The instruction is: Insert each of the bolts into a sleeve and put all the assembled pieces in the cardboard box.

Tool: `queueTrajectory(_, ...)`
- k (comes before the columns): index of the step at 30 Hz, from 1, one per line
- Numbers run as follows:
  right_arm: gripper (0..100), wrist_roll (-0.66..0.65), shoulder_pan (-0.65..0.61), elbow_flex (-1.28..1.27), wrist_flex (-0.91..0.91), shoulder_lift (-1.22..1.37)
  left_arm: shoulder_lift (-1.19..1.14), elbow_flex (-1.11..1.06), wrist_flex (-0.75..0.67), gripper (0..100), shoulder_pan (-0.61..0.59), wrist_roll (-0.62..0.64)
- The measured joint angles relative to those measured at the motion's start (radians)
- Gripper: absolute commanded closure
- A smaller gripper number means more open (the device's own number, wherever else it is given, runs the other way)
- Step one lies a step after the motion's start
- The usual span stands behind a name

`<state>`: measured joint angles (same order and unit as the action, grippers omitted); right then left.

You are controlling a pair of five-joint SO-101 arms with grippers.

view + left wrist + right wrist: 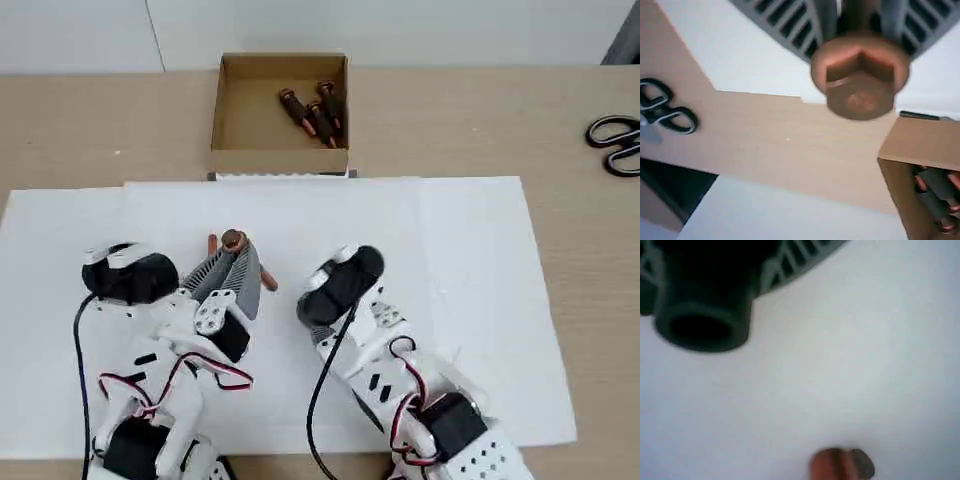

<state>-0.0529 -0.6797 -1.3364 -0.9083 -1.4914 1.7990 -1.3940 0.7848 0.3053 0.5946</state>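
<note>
High view: insertion step, left gripper (235, 260) clamped on a bolt (233, 240), right gripper (710, 277) seemingly gripping a sleeve (702, 320); next likely calls for lining shank with bore.

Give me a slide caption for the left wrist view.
Left gripper clamps a bolt, hex head sticking out; beyond lie the cardboard box holding assembled pieces and scissors on the table.

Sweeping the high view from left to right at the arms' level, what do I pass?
Left tool shut on a bolt → right arm, carrying a sleeve → scissors. The cardboard box overlaps the first two, so it is left out.
</note>
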Motion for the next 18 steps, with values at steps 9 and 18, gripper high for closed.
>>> queueTrajectory(9, 99.6, -0.098, -0.043, -0.078, 0.011, -0.081, 0.0, 0.0, 0.0, 100, 0.0, 0.092)
queueTrajectory(18, 99.6, -0.212, -0.048, -0.206, 0.057, -0.252, 0.0, 0.0, 0.0, 100, 0.063, 0.095)
